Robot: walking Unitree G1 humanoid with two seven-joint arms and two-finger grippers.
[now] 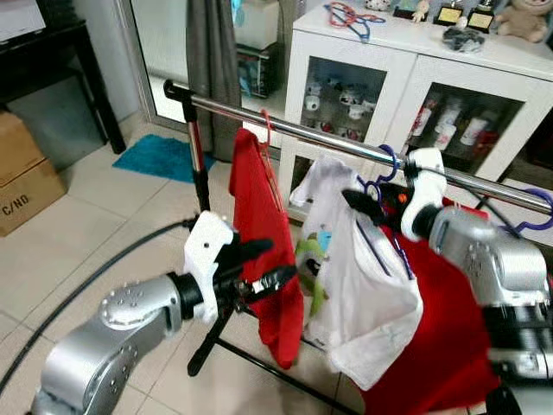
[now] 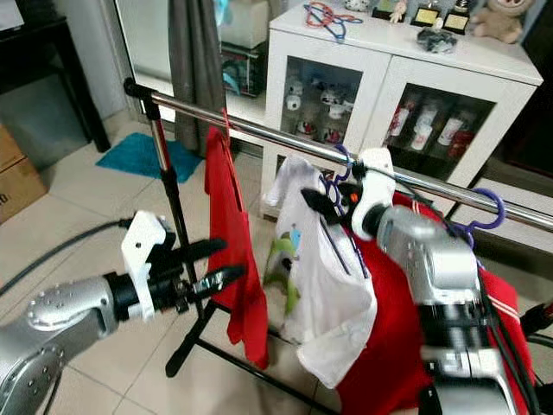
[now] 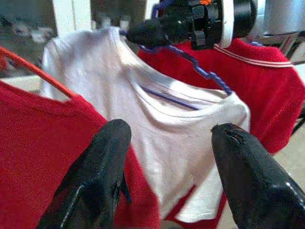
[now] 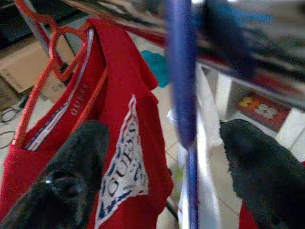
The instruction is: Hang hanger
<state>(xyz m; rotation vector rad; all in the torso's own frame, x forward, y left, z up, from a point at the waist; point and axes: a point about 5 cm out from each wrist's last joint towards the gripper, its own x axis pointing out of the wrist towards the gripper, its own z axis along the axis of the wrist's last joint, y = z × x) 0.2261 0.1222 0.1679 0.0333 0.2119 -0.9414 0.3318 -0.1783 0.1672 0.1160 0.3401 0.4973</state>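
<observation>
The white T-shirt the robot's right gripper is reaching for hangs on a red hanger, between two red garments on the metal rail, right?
Not quite: the white T-shirt hangs on a blue hanger, as the left wrist view shows. The rest holds: the right gripper is at it, and it hangs between two red garments on the metal rail.

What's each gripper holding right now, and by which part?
Right gripper is at the neck of the blue hanger carrying the white shirt, just below the rail; whether it is clamped cannot be told. Left gripper is open, holding nothing, beside the red shirt.
</observation>
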